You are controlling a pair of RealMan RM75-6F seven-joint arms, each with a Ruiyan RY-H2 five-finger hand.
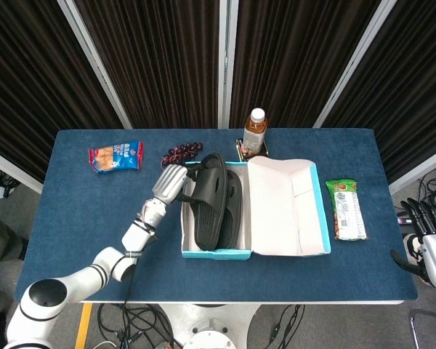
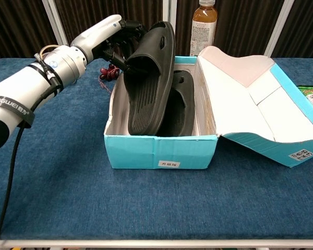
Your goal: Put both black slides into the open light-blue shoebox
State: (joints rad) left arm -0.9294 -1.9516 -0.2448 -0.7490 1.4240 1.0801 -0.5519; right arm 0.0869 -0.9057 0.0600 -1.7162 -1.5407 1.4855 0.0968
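Gripping the upper slide [image 2: 148, 78] by its strap, the left hand [image 2: 116, 37] holds light, flexible foam tilted into the shoebox [image 2: 161, 151].

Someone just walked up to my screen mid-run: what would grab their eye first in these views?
Probably the left hand gripping a black slide that leans tilted, footbed outward, inside the open light-blue shoebox at the table's middle. A second black slide already lies in the box beside it. Behind the box stands a bottle of amber drink, and the white lid flops open to the right.
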